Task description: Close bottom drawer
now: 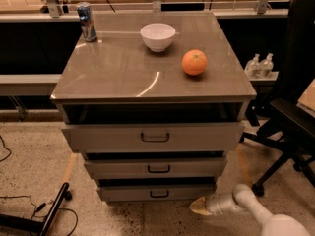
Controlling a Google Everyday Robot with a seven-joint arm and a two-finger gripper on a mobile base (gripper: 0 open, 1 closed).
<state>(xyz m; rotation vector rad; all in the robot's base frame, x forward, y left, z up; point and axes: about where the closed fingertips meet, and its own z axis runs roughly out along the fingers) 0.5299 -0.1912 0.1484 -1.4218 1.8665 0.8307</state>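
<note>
The bottom drawer [157,193] is the lowest of three in the grey-beige cabinet. Its low front panel carries a small dark loop handle [159,194]. It stands slightly out, with a dark gap above its front. My gripper [197,207] is low at the drawer's right front corner, just below and to the right of the panel, its tan tip pointing left at it. The white arm [256,213] runs off to the lower right.
The middle drawer [157,168] and the tall top drawer [153,136] also stand out a little. On the cabinet top are a white bowl [157,36], an orange [194,63] and a can [87,21]. A black chair [290,117] is at right. Cables and a black bar [49,215] lie at lower left.
</note>
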